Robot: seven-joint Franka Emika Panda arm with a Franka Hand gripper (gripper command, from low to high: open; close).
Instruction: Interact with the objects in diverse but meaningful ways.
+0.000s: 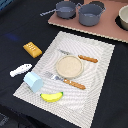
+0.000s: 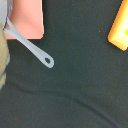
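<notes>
Table looks set like a meal: woven placemat [image 1: 95,60] w/ a beige plate [image 1: 69,66] at centre, a knife [image 1: 79,57] on its far side and a fork [image 1: 65,80] on its near side, prob. laid out as a place setting; toys sit round it: yellow banana [image 1: 51,96] on the mat's near edge, pale blue cup [image 1: 34,81] lying on its side at the mat's corner, white fish [image 1: 20,69] and orange ridged block [image 1: 32,49] off the mat on the dark cloth toward the exterior view's left; grey long-handled pot [image 1: 64,9] and a second pot [image 1: 91,14] rest on the pink board [image 1: 102,29] at the back, like a stove area. Arm isn't in the exterior view; wrist view shows no fingers, so can't tell if gripper is open or closed; nothing seen held. Wrist cam looks down on dark cloth between the pot's handle [image 2: 31,46] w/ its hanging loop and the orange block [image 2: 120,31], so arm prob. hangs over that gap, near both; either seems a plausible next target.
</notes>
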